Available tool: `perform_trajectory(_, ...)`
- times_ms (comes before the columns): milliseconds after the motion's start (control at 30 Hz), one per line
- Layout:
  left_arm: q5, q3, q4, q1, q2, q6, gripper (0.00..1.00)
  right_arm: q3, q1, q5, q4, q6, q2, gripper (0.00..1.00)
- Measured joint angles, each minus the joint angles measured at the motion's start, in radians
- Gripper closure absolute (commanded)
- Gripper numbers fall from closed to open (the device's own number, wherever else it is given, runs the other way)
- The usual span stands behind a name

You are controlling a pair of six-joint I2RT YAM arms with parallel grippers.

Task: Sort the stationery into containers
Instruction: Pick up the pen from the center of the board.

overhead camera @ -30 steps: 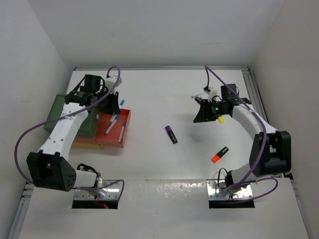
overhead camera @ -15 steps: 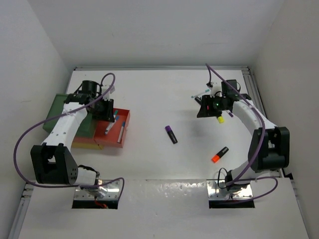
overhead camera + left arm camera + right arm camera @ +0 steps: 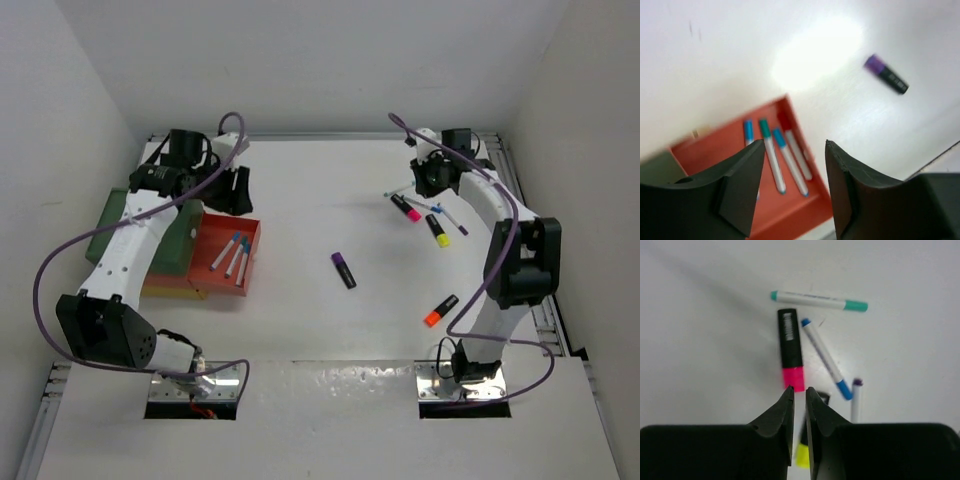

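Note:
The red-orange tray [image 3: 255,232] [image 3: 712,155] holds several pens [image 3: 238,256] [image 3: 774,162] with blue and green caps. It sits beside a dark green tray [image 3: 120,222], with a yellow tray [image 3: 176,292] beneath. My left gripper [image 3: 237,190] [image 3: 795,145] hangs open and empty above the red tray's far edge. My right gripper [image 3: 428,178] [image 3: 799,388] hovers just behind a cluster on the table: a pink highlighter [image 3: 406,208] [image 3: 791,351], a yellow highlighter [image 3: 438,231] [image 3: 802,454], a green-capped pen [image 3: 817,300] and a blue-capped pen [image 3: 825,357]. Its jaws show a narrow gap with nothing between them.
A purple highlighter [image 3: 343,270] [image 3: 886,75] lies mid-table and an orange highlighter [image 3: 440,310] lies nearer the right arm's base. A purple-capped pen [image 3: 456,223] [image 3: 855,402] rests at the cluster's right side. White walls close the table at the back and both sides.
The left gripper let go of a pen into the red tray, opened, and drew back toward the far wall. The right gripper moved level toward the back and its jaws narrowed.

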Motion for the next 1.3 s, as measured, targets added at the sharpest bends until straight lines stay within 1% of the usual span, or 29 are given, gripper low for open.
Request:
perform_trajectory(67, 0.005, 0.081, 0.016, -0.045, 0.012, 0.02, 0.39, 0.052, -0.001, 0.015, 0.01, -0.079, 0.065, 0.84)
perform_trajectory(133, 0.009, 0.124, 0.037, -0.079, 0.015, 0.039, 0.36, 0.103, -0.004, 0.024, 0.006, -0.155, 0.134, 0.82)
perform_trajectory(267, 0.011, 0.129, 0.036, -0.115, 0.02, 0.064, 0.35, 0.212, -0.019, 0.026, -0.035, -0.263, 0.274, 0.81)
perform_trajectory(300, 0.01, 0.126, 0.034, -0.12, 0.023, 0.067, 0.35, 0.263, -0.029, 0.019, -0.057, -0.287, 0.325, 0.78)
perform_trajectory(367, 0.009, 0.124, 0.029, -0.124, 0.031, 0.074, 0.35, 0.314, -0.045, 0.011, -0.073, -0.307, 0.378, 0.76)
perform_trajectory(500, 0.009, 0.123, 0.028, -0.126, 0.044, 0.08, 0.35, 0.391, -0.086, -0.016, -0.124, -0.342, 0.448, 0.69)
perform_trajectory(533, 0.008, 0.123, 0.028, -0.126, 0.047, 0.081, 0.35, 0.411, -0.096, -0.024, -0.138, -0.35, 0.459, 0.66)
perform_trajectory(633, 0.006, 0.123, 0.028, -0.125, 0.054, 0.08, 0.35, 0.442, -0.116, -0.066, -0.17, -0.365, 0.472, 0.64)
perform_trajectory(900, 0.006, 0.122, 0.028, -0.123, 0.076, 0.08, 0.35, 0.463, -0.131, -0.197, -0.272, -0.391, 0.477, 0.65)
perform_trajectory(1067, 0.006, 0.122, 0.028, -0.123, 0.089, 0.076, 0.35, 0.486, -0.131, -0.229, -0.332, -0.423, 0.505, 0.66)
perform_trajectory(1300, 0.005, 0.119, 0.029, -0.123, 0.09, 0.076, 0.35, 0.516, -0.137, -0.232, -0.348, -0.436, 0.575, 0.66)
